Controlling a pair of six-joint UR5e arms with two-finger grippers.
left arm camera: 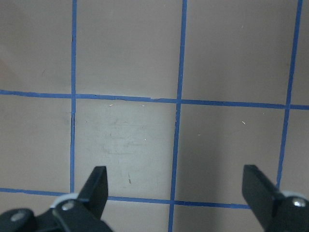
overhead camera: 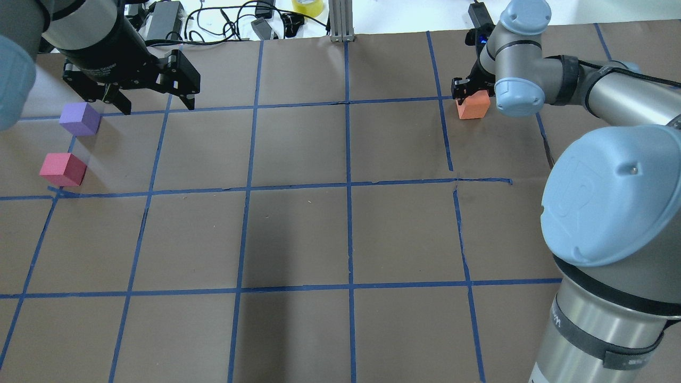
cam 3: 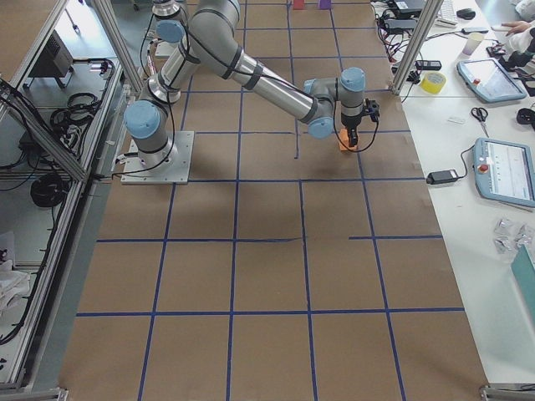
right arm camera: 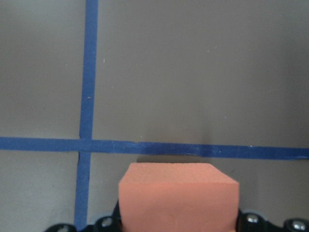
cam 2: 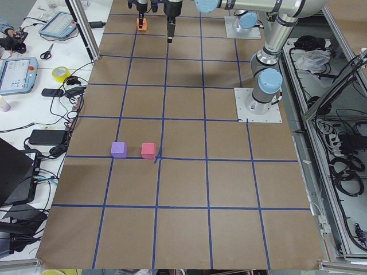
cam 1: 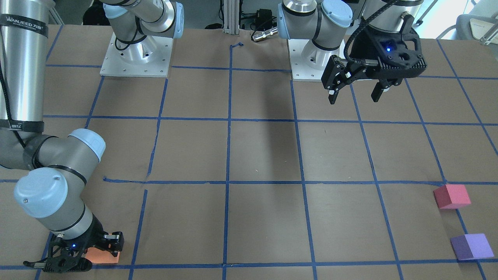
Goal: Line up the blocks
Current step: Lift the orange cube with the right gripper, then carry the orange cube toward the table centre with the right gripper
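The orange block [overhead camera: 473, 105] lies at the table's far right, between the fingers of my right gripper [overhead camera: 468, 96], which is shut on it at or just above the paper. It fills the bottom of the right wrist view [right arm camera: 178, 198] and shows in the front view [cam 1: 103, 256]. The purple block [overhead camera: 80, 118] and the pinkish red block [overhead camera: 63, 169] sit side by side on the far left, apart from each other. My left gripper [overhead camera: 154, 103] hangs open and empty above the table, right of the purple block; the left wrist view [left arm camera: 178, 193] shows only bare paper.
Brown paper with a blue tape grid [overhead camera: 348, 183] covers the table. The two arm bases [cam 1: 136, 58] [cam 1: 315, 58] stand at the robot's side. A metal post [overhead camera: 340, 21], cables and a tape roll [overhead camera: 307, 6] lie along the far edge.
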